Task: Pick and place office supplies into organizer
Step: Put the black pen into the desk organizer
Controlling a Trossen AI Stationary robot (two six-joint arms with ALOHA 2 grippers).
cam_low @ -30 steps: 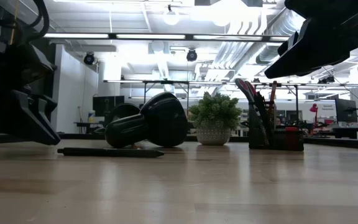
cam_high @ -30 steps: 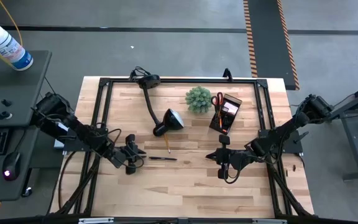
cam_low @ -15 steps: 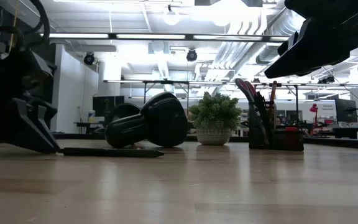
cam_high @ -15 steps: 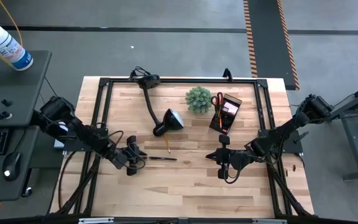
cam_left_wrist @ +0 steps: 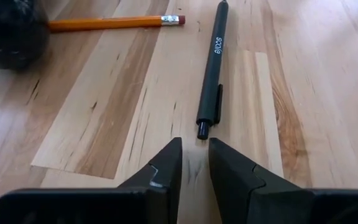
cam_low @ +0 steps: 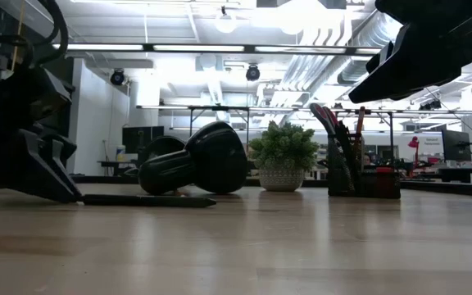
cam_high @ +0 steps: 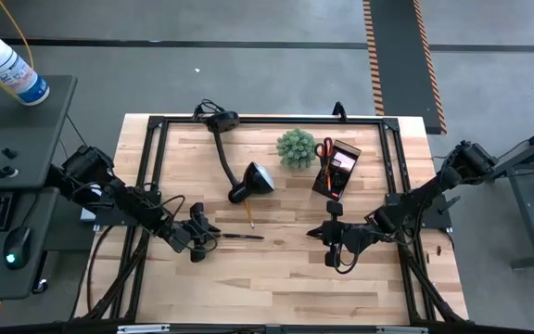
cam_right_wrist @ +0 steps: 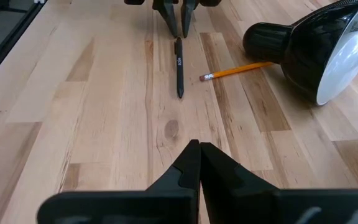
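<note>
A black pen (cam_high: pixel 242 237) lies flat on the wooden table, and an orange pencil (cam_high: pixel 249 215) lies just beyond it beside the lamp head. My left gripper (cam_left_wrist: pixel 195 144) is down at the table, slightly open, its fingertips just short of the pen's clicker end (cam_left_wrist: pixel 202 130); nothing is between them. My right gripper (cam_right_wrist: pixel 199 146) is shut and empty, hovering above the table right of the pen (cam_right_wrist: pixel 179 71). The black organizer (cam_high: pixel 336 170) stands at the far right with red-handled scissors (cam_high: pixel 325 150) upright in it.
A black desk lamp (cam_high: pixel 251 179) lies with its head on the table just beyond the pencil. A small green plant (cam_high: pixel 296 147) stands left of the organizer. A black frame (cam_high: pixel 156 148) runs around the table's edges. Bare wood lies toward the near edge.
My left gripper has sunk to the table and edged toward the pen's near end; its fingertips now stand at the tabletop. The pen, the pencil and my right gripper have kept still.
</note>
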